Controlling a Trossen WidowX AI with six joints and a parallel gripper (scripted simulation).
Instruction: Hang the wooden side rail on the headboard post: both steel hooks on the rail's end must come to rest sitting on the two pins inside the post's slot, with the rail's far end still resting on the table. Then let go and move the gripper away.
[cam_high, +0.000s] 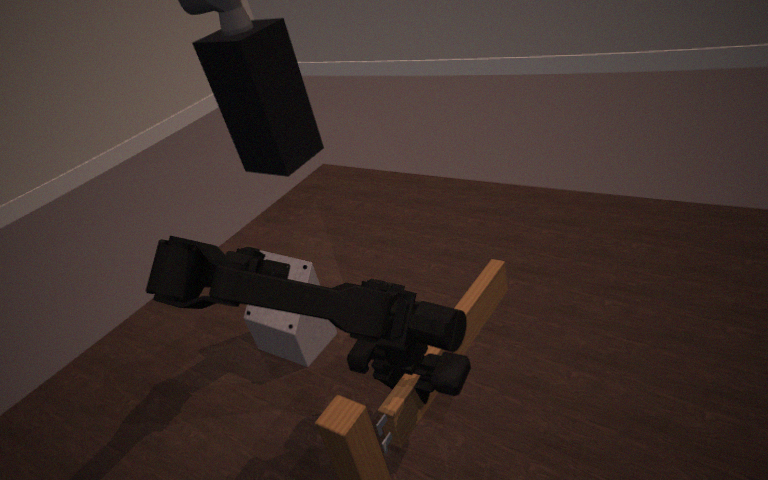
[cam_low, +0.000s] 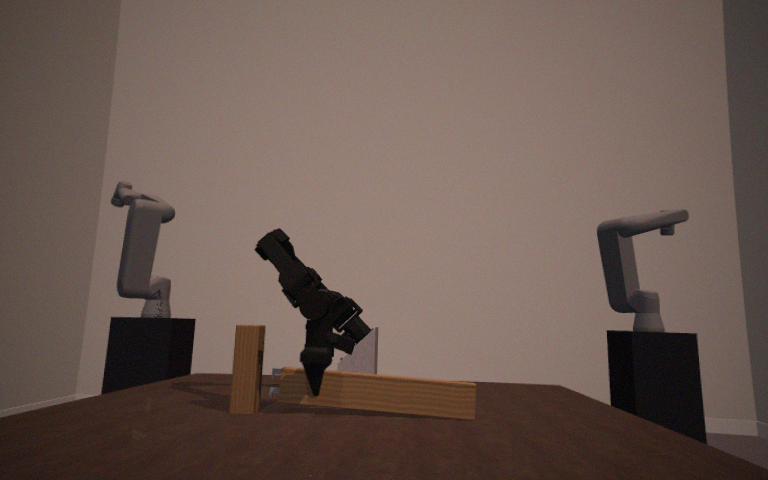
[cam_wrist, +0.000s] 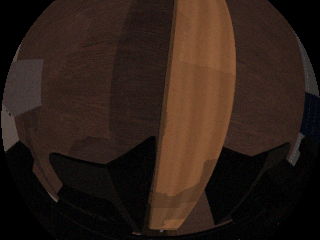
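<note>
The wooden side rail (cam_high: 484, 294) (cam_low: 407, 390) (cam_wrist: 200, 75) has its hook end raised a little; its far end rests on the table (cam_high: 623, 350) (cam_low: 509, 441). My gripper (cam_high: 408, 383) (cam_low: 315, 387) (cam_wrist: 173, 140) is shut on the rail near the hook end, one finger on each side. The headboard post (cam_high: 342, 416) (cam_low: 246, 367) stands upright beyond that end. The upper steel hook (cam_high: 381, 423) (cam_low: 275, 372) and lower steel hook (cam_high: 386, 442) (cam_low: 274, 391) point at the post. In the exterior view a small gap shows between hooks and post. The pins are hidden.
My arm's pale grey base block (cam_high: 277, 339) (cam_low: 362, 353) is beside the rail. Two grey arms (cam_low: 138, 243) (cam_low: 616, 266) stand on black pedestals (cam_low: 147, 350) (cam_low: 651, 379) beyond the table's back corners.
</note>
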